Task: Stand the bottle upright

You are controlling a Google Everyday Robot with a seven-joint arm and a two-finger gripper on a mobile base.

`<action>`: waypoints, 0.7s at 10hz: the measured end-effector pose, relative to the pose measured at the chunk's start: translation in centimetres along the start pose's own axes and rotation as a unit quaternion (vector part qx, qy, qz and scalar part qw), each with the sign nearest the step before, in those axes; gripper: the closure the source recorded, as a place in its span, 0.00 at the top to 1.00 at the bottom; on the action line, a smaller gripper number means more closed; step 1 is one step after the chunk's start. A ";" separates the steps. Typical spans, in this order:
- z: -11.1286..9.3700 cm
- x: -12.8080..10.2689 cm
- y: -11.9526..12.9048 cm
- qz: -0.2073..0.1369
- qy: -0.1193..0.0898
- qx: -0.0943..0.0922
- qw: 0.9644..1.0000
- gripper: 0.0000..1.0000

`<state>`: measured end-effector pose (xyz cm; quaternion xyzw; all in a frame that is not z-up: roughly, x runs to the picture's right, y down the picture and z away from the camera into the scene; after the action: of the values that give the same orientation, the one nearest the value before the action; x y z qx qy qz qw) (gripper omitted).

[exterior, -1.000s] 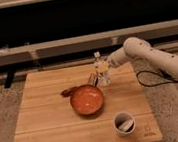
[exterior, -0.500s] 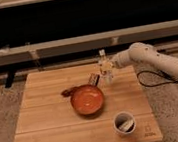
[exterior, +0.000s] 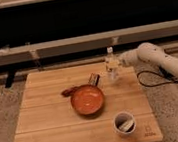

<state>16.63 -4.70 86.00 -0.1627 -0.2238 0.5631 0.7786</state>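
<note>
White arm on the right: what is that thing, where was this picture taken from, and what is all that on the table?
The white arm is a robot's arm, reaching in from the right. At its tip is a pincer, the part that grasps. It is close beside a small clear bottle with a white cap, which stands upright near the table's far right side. Whether the pincer is gripping the bottle cannot be told.

The one camera looks down on the wooden table from the front; where it is mounted does not show.

Also on the table are an orange bowl in the middle, a small dark packet behind it, a reddish-brown item at its left rim, and a white cup near the front.
</note>
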 end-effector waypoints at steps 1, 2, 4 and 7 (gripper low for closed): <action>0.2 -0.1 0.2 -0.001 0.000 -0.001 1.000 0.00; 0.1 -0.1 0.2 -0.001 0.000 -0.001 1.000 0.00; 0.1 -0.1 0.1 -0.001 0.000 -0.001 1.000 0.00; 0.2 -0.1 0.1 -0.001 0.000 -0.001 1.000 0.00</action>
<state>16.42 -4.73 86.05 -0.1634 -0.2246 0.5622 0.7789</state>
